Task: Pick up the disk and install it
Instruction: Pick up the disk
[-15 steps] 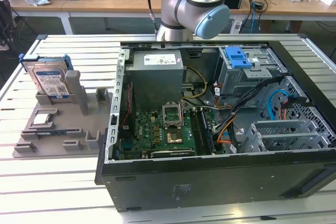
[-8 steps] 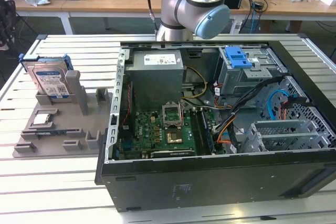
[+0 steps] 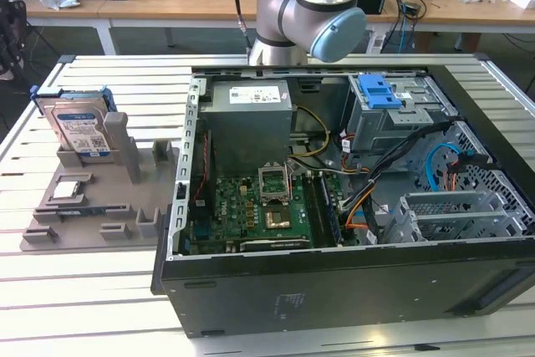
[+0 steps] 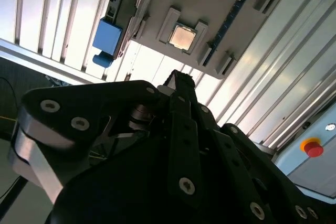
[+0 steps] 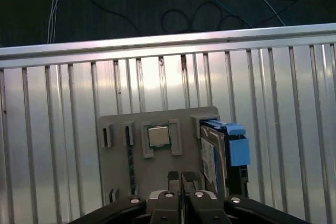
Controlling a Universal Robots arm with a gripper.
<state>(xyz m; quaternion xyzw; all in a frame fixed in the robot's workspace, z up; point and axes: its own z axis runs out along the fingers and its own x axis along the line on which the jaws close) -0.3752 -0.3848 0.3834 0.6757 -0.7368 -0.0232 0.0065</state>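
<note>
Pincer closed, empty; one disk stands on edge in one grey tray near one chip

One disk, one grey holder tray, one open computer case, one processor chip, one robot arm
</note>
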